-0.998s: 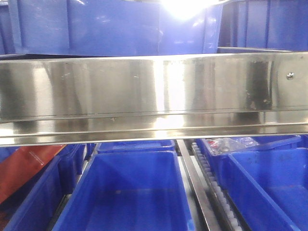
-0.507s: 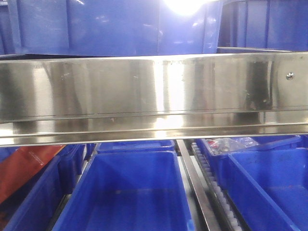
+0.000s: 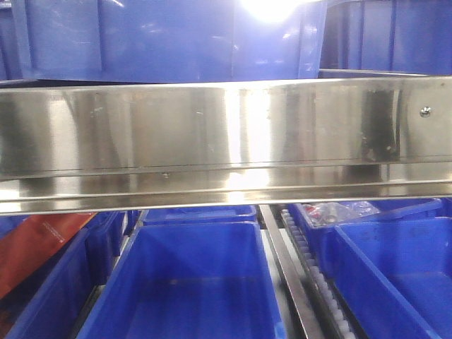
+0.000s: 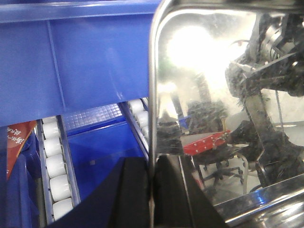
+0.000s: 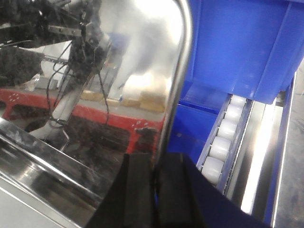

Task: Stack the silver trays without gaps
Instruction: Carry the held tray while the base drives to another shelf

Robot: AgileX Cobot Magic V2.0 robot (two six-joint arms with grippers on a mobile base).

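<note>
From where I stand, the left gripper [image 4: 152,165] has its two black jaws pinching the out-turned rim of the silver tray [image 4: 213,95]. One jaw is on each face of that thin edge, which runs straight up out of the grip and bends round a rounded corner at the top. The shiny, scratched pan spreads away to the right of these jaws. To their left and lower down are a row of white rollers [image 4: 53,164] and a blue bin [image 4: 95,66]. The right gripper [image 5: 154,164] has the mirror of this: its jaws are pressed onto the rim of the silver tray [image 5: 95,71], with the edge rising between them and the reflective pan lying off to their left. To the right of those jaws, beyond the rim, sit another blue bin [image 5: 237,42] and a line of white rollers [image 5: 223,133]. In the front-facing view neither gripper shows. A long steel rail [image 3: 226,134] spans the width, with open blue bins [image 3: 187,282] below it and a red-orange packet [image 3: 35,247] at the lower left. I cannot tell from these views whether both grippers hold one and the same tray.
</note>
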